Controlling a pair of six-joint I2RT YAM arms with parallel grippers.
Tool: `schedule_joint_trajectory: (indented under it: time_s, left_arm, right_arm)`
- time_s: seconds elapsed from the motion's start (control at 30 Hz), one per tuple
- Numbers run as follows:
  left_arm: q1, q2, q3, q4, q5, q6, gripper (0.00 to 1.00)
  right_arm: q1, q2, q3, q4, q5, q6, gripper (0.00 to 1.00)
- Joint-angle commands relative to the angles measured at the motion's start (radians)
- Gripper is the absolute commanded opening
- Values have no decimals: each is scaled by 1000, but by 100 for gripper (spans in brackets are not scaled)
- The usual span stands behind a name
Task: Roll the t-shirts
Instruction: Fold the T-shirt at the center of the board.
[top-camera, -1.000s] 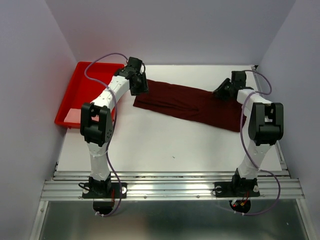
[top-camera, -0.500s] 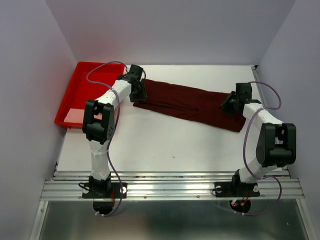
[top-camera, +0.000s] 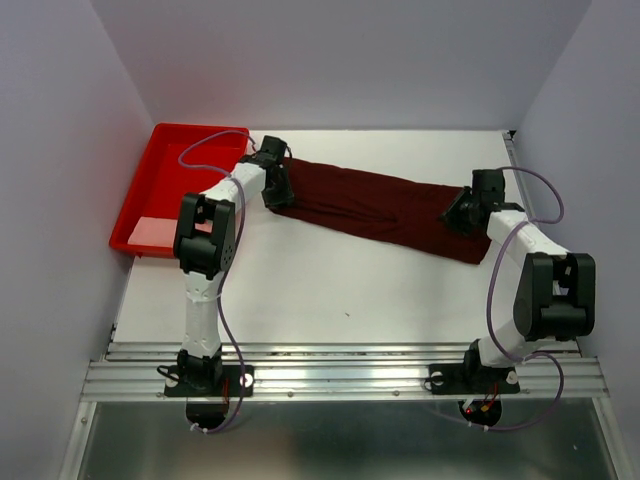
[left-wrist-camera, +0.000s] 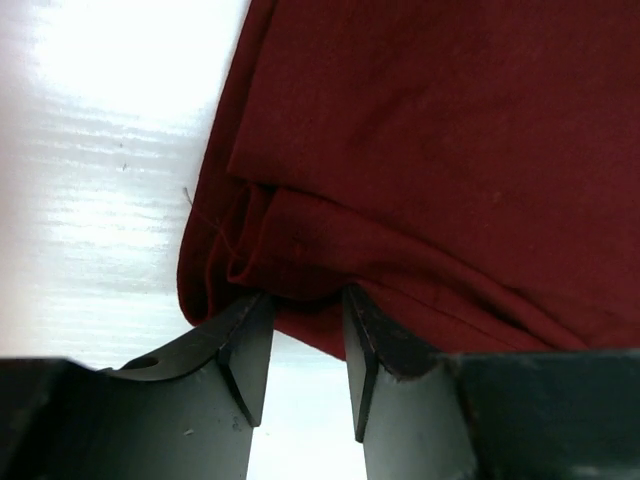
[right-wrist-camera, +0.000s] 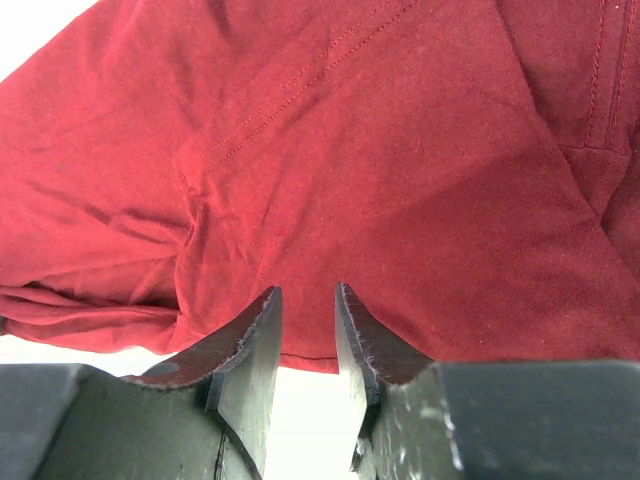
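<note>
Stretching lengthwise from the left pincer (left-wrist-camera: 305, 305) to the right pincer (right-wrist-camera: 308, 295), the t-shirt (top-camera: 375, 205) has one end at the part-open left jaws and the other below the raised, part-open right jaws, seemingly ungripped.

- The t-shirt (top-camera: 375, 205) lies flat on the far half of the table (top-camera: 330, 290), as a long band that runs from the far left to the nearer right.
- The tray (top-camera: 160, 180) sits at the far left corner of the table, to the left of the t-shirt.
- The left gripper (left-wrist-camera: 300, 305) is at the left end of the t-shirt, between it and the tray.
- The right gripper (right-wrist-camera: 308, 300) is at the right end of the t-shirt, at the edge of the cloth.
</note>
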Motion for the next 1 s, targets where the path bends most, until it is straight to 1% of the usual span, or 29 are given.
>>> schedule_joint_trajectory:
  time_s: [0.0, 0.17, 0.27, 0.3, 0.4, 0.57, 0.77, 0.87, 0.97]
  left_arm:
    - [4, -6, 69, 24, -1, -6, 43]
    - [4, -2, 82, 32, -1, -7, 43]
    - [2, -2, 93, 31, 34, -6, 43]
    - [2, -2, 99, 28, 39, -3, 47]
    - [2, -12, 99, 23, 39, 0, 54]
    - [4, -12, 116, 9, 47, 10, 54]
    - [2, -30, 136, 5, 51, 23, 58]
    - [2, -21, 162, -11, 37, 30, 58]
    - [-1, -36, 155, -15, -18, 36, 58]
  right_arm:
    - [4, -34, -4, -3, 5, -10, 34]
    - [4, -29, -9, -3, 2, -12, 34]
    - [4, -29, -10, -3, -1, -10, 34]
    - [4, -28, -12, -5, 1, -10, 34]
    - [4, -23, -13, -3, 1, -9, 34]
    - [4, -15, -15, -5, -6, -7, 34]
    - [4, -14, -19, -2, -13, -7, 33]
    - [4, -18, -18, -3, -21, -9, 33]
    - [4, -25, -19, -5, -21, -13, 33]
